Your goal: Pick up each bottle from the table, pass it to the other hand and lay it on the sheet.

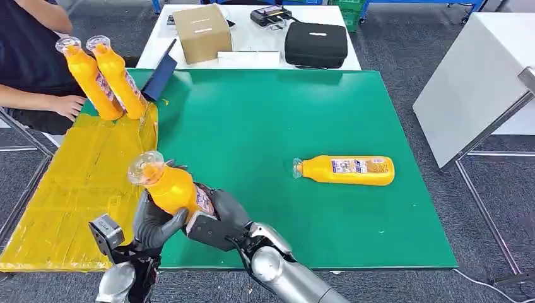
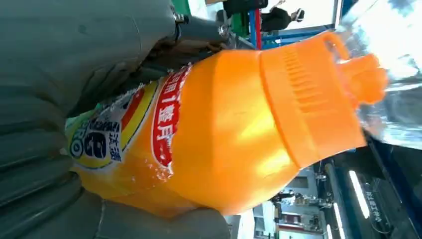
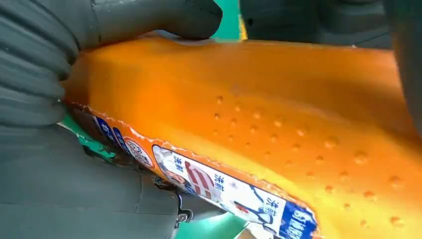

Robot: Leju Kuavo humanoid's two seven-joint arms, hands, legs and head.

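Orange plastic, glossy and dimpled along one side, makes up the bottle [image 1: 169,187] I hold between both arms near the front edge of the green tabletop [image 1: 265,126]. It has a ribbed orange shoulder, a clear cap over the spout and a label with red, yellow and blue print. It is tilted, cap pointing up and toward the yellow sheet [image 1: 76,189] on my left.

My left robot hand [image 1: 154,224] wraps its fingers around the bottle's upper body from the left. My right robot hand [image 1: 217,218] closes around it from the right; its thumb [image 3: 159,17] presses on the orange side. Both are clasped on this same bottle.

One more bottle [image 1: 345,170] lies on its side on the tabletop, well apart to my right, cap to my left. Two bottles [image 1: 104,76] stand tilted at the far end of the sheet, beside a person's hand [image 1: 66,106].
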